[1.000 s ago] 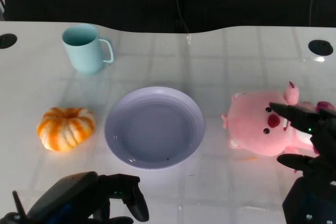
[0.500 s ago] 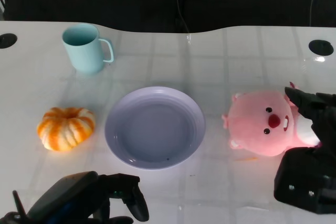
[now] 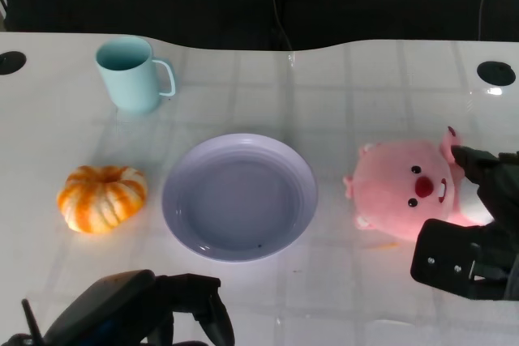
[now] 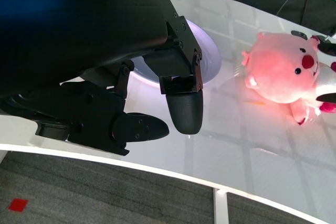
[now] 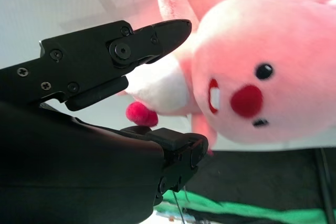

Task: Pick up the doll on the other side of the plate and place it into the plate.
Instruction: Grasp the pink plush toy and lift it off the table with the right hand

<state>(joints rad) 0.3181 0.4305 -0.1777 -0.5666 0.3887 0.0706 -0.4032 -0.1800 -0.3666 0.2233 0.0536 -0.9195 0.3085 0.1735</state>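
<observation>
The pink plush doll (image 3: 403,198) lies on the table just right of the lavender plate (image 3: 239,143), face up. My right hand (image 3: 476,228) is at the doll's right side. In the right wrist view one finger (image 5: 118,52) lies along the doll's (image 5: 257,61) white belly. The thumb (image 5: 176,142) sits under its red foot, and the fingers stand apart around the body without lifting it. My left hand (image 3: 158,311) hangs low near the front edge with loosely bent fingers (image 4: 184,100) and holds nothing. The left wrist view shows the plate (image 4: 211,52) and doll (image 4: 283,66) beyond it.
A pale blue mug (image 3: 132,75) stands at the back left. An orange-and-white pumpkin (image 3: 101,198) lies left of the plate. Round cable holes (image 3: 495,73) sit in the table's far corners. The table's front edge (image 4: 157,169) runs close under my left hand.
My right hand has drawn back off the doll's face and dropped to its right side, uncovering the face. The doll and plate stayed put; my left hand barely shifted.
</observation>
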